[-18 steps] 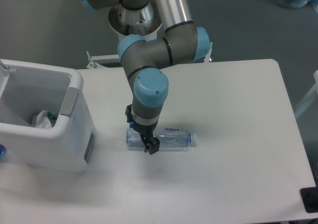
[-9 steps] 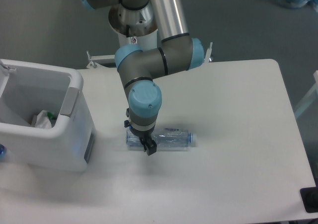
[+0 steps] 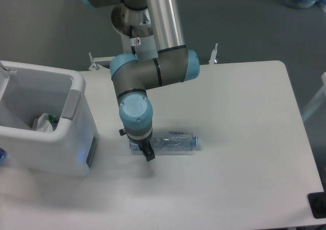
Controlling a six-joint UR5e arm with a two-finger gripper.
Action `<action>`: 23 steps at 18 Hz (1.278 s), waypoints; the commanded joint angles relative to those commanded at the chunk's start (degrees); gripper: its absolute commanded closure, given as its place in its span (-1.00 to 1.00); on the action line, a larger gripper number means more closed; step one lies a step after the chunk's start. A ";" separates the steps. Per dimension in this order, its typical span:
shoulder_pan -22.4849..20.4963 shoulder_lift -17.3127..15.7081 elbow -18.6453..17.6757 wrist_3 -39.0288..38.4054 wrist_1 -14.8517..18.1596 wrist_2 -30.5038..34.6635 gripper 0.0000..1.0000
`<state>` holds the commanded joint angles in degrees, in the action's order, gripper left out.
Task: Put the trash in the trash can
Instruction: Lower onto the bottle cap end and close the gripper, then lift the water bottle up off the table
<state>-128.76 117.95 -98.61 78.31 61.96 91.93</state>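
Currently the gripper (image 3: 146, 152) is sitting low over the left end of the clear bottle (image 3: 173, 143) lying on the table (image 3: 244, 138) at frame centre, fingers' spacing hidden, and the slick flattened plastic is likely risking a slip short of the trash can (image 3: 46, 123) at left.

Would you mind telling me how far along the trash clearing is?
One crumpled wrapper already lies inside the trash can. The pincer is down at the left end of the plastic bottle, which lies on the table; lifting and binning it remain.
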 joint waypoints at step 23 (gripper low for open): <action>-0.53 0.88 11.16 -7.74 -0.09 -0.53 -0.24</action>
<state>-129.29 118.83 -87.46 70.58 61.87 91.41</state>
